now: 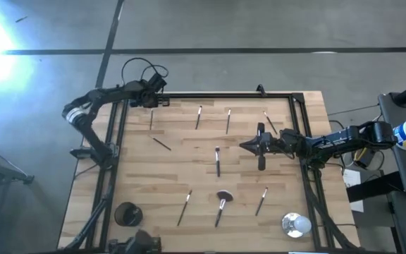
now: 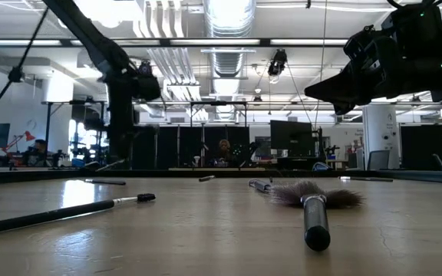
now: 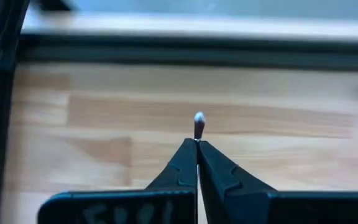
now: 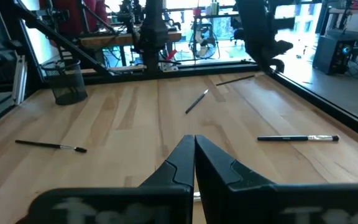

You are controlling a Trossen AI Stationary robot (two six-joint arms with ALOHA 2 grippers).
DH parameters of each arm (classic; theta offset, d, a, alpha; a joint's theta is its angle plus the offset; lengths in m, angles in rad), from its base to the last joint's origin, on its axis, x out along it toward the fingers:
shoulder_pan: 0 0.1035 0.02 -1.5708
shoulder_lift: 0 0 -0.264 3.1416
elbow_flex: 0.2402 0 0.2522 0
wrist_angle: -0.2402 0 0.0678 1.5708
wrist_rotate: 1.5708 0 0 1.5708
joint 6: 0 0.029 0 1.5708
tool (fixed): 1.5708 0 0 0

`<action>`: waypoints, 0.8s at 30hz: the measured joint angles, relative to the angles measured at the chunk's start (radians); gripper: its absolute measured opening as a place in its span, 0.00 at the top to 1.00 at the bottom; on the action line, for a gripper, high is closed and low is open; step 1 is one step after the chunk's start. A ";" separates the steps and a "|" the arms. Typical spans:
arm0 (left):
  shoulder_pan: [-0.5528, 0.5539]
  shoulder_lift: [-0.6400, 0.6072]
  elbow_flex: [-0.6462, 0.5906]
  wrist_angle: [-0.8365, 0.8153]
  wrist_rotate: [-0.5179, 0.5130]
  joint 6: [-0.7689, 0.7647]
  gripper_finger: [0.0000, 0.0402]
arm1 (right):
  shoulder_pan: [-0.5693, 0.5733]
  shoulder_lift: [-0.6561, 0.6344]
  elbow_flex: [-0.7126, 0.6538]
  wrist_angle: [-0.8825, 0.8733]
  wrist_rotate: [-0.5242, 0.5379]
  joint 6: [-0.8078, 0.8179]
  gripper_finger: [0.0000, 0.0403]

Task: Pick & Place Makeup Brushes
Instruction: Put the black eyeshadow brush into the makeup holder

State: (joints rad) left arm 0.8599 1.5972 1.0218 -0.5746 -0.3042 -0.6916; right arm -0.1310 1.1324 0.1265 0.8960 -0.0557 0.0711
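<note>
Several makeup brushes lie flat on the wooden table (image 1: 287, 176): thin dark ones (image 1: 199, 117) (image 1: 228, 121) (image 1: 218, 161) and a fluffy-headed one (image 1: 222, 203) (image 2: 313, 201). My left gripper (image 1: 150, 104) (image 3: 197, 142) is at the far left corner, shut on one thin brush (image 1: 151, 121) (image 4: 235, 79). My right gripper (image 1: 249, 146) (image 4: 194, 140) hovers shut above the table's right half, with nothing in it. My left gripper pinches the thin brush between its two fingertips (image 3: 185, 155), just short of its pale end (image 3: 198, 122), which pokes out past them. The fingers slant down from the far left. The rest of the brush reaches from the gripper toward the front. Whether its other end touches the table I cannot tell.
A black mesh cup (image 1: 127, 214) (image 4: 67, 84) stands near the front left. A round shiny silver object (image 1: 296, 224) sits at the front right. A dark frame (image 1: 118, 141) borders the table. More brushes lie near the front (image 1: 185, 207) (image 1: 261, 201).
</note>
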 joint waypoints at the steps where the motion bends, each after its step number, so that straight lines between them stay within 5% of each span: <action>1: -0.021 -0.032 -0.016 0.030 -0.001 0.000 1.00 | 0.000 0.000 0.000 0.000 0.000 0.000 0.98; 6: -0.172 -0.194 -0.152 0.276 -0.002 -0.012 1.00 | 0.000 0.000 0.000 -0.001 0.000 0.000 0.98; 12: -0.452 -0.323 -0.381 0.885 -0.035 -0.005 1.00 | 0.000 0.000 0.002 -0.003 -0.005 0.056 0.98; 18: -0.720 -0.296 -0.510 1.444 -0.144 0.158 1.00 | 0.000 0.021 0.051 -0.002 -0.072 0.154 0.97; 24: -0.852 -0.212 -0.467 1.617 -0.162 0.326 1.00 | 0.016 0.145 0.160 -0.002 -0.107 0.194 0.87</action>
State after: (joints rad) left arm 0.0079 1.3847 0.5545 1.0426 -0.4664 -0.3657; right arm -0.1148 1.2773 0.2862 0.8941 -0.1631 0.2651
